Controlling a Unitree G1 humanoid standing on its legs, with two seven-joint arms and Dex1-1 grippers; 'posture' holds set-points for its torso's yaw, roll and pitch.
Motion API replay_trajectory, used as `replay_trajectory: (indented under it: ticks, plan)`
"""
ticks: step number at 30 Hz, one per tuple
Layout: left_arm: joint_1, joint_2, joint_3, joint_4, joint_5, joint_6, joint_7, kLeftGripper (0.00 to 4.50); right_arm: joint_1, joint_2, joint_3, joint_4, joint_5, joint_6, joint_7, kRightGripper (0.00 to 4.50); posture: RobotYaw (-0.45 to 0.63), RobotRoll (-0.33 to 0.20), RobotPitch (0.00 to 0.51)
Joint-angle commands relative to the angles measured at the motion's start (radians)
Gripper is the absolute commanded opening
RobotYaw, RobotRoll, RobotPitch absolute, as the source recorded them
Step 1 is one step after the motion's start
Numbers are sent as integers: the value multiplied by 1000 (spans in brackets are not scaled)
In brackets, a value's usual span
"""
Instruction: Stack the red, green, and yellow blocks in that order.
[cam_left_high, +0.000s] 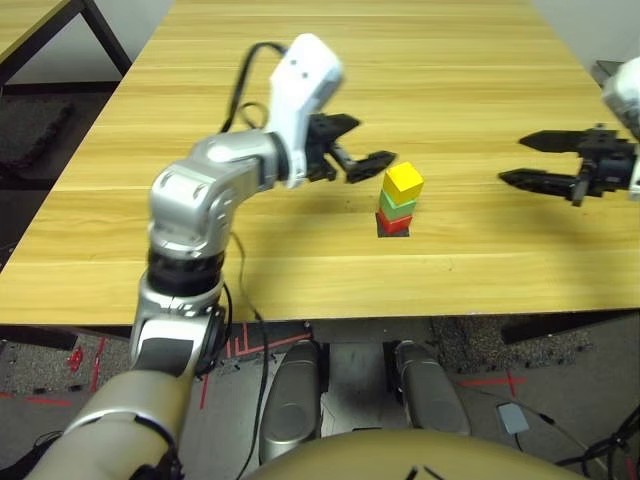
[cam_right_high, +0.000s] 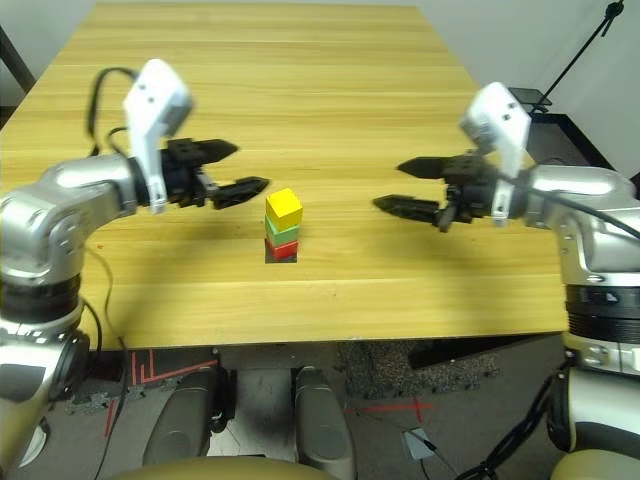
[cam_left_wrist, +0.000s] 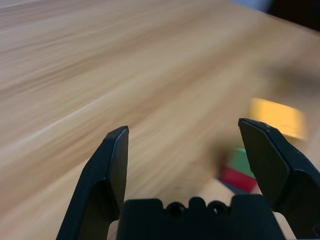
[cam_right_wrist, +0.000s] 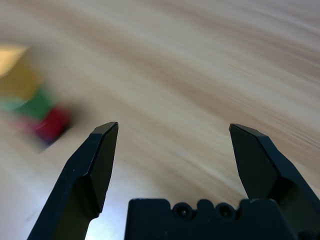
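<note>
Stack of three blocks sits on the black patch (cam_left_high: 393, 232): red block (cam_left_high: 394, 222) lowest, green block (cam_left_high: 397, 206) between, yellow block (cam_left_high: 403, 183) on top, turned slightly off the green one. Patch mostly covered; only its edges show. Left gripper (cam_right_high: 247, 167) is near the stack, fingers wide apart, nothing between them. Right gripper (cam_right_high: 397, 186) is well apart from it on the other side, also wide open and empty. In the left wrist view, a finger partly hides green and red; blocks there are smeared, edges probably unreliable.
</note>
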Motion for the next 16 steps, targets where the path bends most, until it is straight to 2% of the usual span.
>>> replay_trajectory:
  ticks: [1,3,9,12,16]
  plan:
    - [126,-70,63,30,90,-281,145,4475,-3,76,-91,207,-22,-173,-144,4500,92,-116,115]
    - [214,-95,117,133,139,-528,201,4475,-16,136,-121,366,-36,-358,-196,4500,62,-129,135]
    - [273,-128,123,366,215,-965,291,4475,-73,155,-144,643,-62,-631,-234,4500,57,-123,121]
    - [286,-132,123,430,237,-1094,328,4475,-83,152,-145,712,-67,-690,-246,4500,57,-122,120]
    - [314,-111,115,537,273,-1199,367,4475,-78,130,-149,791,-85,-788,-266,4500,61,-130,93]
